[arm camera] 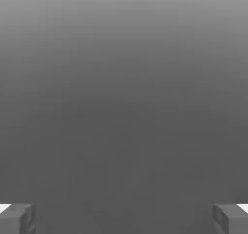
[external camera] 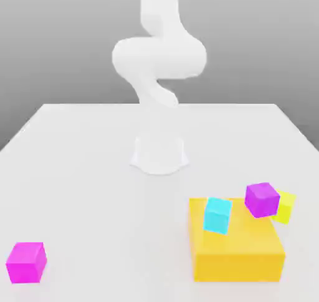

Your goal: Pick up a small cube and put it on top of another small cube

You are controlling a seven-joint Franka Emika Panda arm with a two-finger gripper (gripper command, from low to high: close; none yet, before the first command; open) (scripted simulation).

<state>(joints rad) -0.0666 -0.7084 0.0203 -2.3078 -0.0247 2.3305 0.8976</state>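
Observation:
The hot pink-magenta small cube (external camera: 26, 262) sits alone on the white table near the front corner at the exterior view's left. The darker purple-violet cube (external camera: 261, 199) rests tilted against the far right corner of the big orange block (external camera: 237, 239), at the exterior view's right. In the hand view my gripper (arm camera: 124, 218) is open, its two grey fingertips (arm camera: 17, 218) far apart with nothing between them, facing a plain grey background. The arm (external camera: 159, 63) rises folded above its base at the table's middle.
A cyan cube (external camera: 217, 215) leans on top of the orange block. A yellow cube (external camera: 285, 207) sits just behind the purple-violet one. The white arm base (external camera: 159, 154) stands mid-table. The table (external camera: 93, 188) has back and side edges in view.

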